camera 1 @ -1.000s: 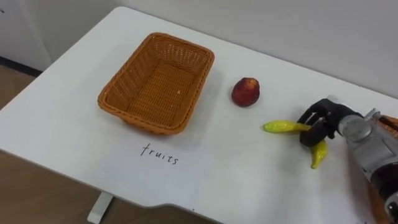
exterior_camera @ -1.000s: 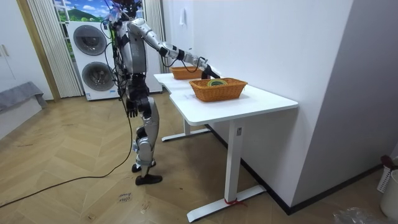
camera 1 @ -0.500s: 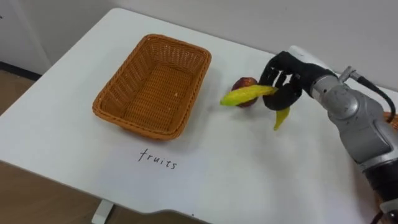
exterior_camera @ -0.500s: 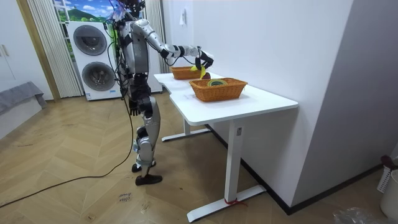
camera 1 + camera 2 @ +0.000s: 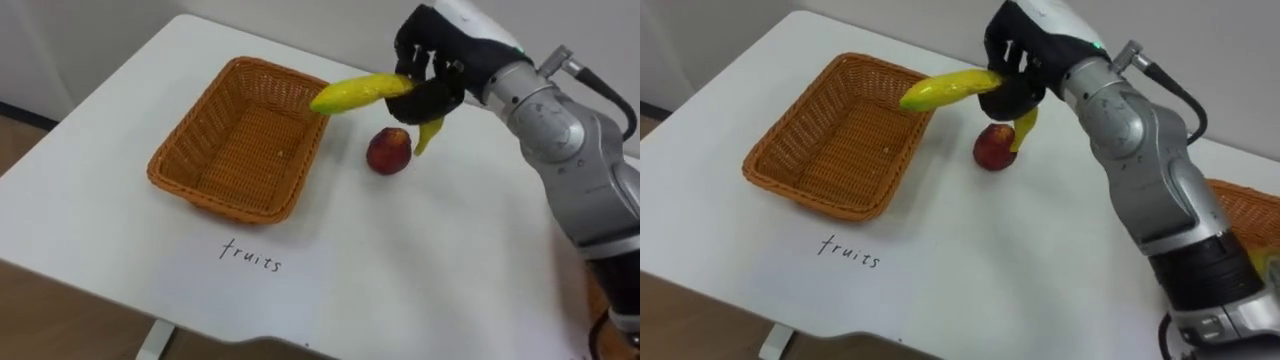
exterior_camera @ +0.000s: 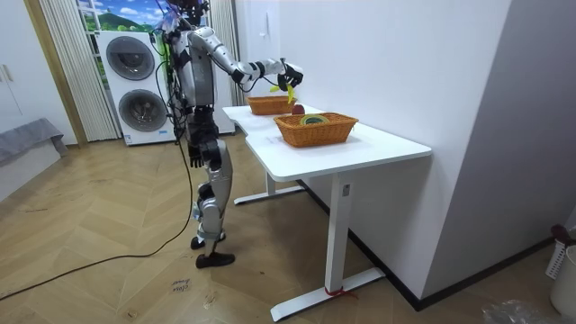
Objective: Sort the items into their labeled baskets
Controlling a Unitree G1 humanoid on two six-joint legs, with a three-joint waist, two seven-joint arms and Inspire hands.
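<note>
My right hand (image 5: 432, 62) is shut on a yellow banana bunch (image 5: 355, 92), held in the air above the table. One banana points left over the right rim of the empty wicker fruit basket (image 5: 226, 203), and a shorter one hangs down from the hand. A red apple (image 5: 389, 151) lies on the white table (image 5: 400, 270), right of the basket and just below the hand. In the room view my right arm reaches out over the table with the banana bunch (image 6: 290, 91), and my left hand (image 6: 193, 155) hangs at my side.
A second wicker basket (image 5: 1246, 214) stands at the table's right end; in the room view this basket (image 6: 315, 129) holds some items. A handwritten label (image 5: 254, 253) lies in front of the fruit basket. The table's front edge is near me.
My right hand has lifted the banana bunch off the table and carried it left and up, past the apple, to the fruit basket's right rim.
</note>
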